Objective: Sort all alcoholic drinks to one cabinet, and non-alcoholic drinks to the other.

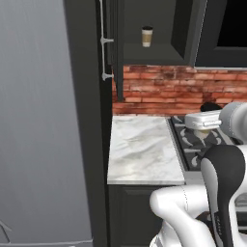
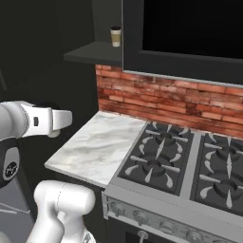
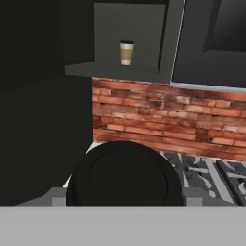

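Note:
One non-alcoholic drink, a tan paper coffee cup (image 1: 147, 36) (image 2: 115, 36) (image 3: 126, 53) with a dark lid, stands upright on the shelf of the open upper cabinet (image 1: 159, 50) (image 2: 92, 52). A second cup is in my gripper (image 1: 206, 123) (image 2: 56, 121) (image 3: 125, 194). Its dark round lid (image 3: 125, 173) (image 1: 210, 106) sits between the fingertips (image 3: 57, 196), and the jaws are shut on it. I hold it in the air in front of the counter, well below and short of the cabinet shelf. The alcoholic drinks are out of view.
The cabinet door (image 1: 118, 48) hangs open toward me at the left. Below lie a marble counter (image 1: 142, 149) (image 2: 95, 142) and a gas stove (image 2: 180, 161) against a brick wall (image 3: 158, 115). A grey fridge (image 1: 34, 120) stands at the left; a black appliance (image 2: 190, 28) hangs over the stove.

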Robot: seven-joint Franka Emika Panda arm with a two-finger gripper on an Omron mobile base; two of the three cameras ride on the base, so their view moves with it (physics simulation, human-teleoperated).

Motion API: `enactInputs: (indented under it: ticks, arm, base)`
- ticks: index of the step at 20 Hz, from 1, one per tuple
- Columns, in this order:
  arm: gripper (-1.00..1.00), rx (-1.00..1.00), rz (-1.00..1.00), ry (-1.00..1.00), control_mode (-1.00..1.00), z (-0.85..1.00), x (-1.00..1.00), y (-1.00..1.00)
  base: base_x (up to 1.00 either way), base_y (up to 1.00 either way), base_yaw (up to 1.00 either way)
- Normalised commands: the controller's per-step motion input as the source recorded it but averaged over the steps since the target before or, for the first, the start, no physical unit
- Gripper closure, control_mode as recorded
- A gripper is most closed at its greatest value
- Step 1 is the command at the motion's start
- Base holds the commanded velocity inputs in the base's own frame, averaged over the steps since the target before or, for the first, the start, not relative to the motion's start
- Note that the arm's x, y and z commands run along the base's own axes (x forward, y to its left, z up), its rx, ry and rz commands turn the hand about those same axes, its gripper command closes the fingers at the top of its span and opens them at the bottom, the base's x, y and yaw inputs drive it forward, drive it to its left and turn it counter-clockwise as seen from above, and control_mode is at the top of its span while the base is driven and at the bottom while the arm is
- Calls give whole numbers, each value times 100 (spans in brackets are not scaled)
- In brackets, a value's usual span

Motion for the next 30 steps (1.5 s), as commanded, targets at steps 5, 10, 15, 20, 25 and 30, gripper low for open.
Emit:
enactInputs:
  ticks: [5,10,15,20,25,30]
  arm:
    - [100,0,0,0,100,0,0,0]
    - [100,0,0,0,100,0,0,0]
    - [100,0,0,0,100,0,0,0]
    - [100,0,0,0,100,0,0,0]
    - [100,0,0,0,100,0,0,0]
    - [100,0,0,0,100,0,0,0]
  base:
    - [47,11,8]
    - [48,6,7]
    - [42,9,6]
    - [32,10,5]
    - [5,5,3]
    - [0,1,1]
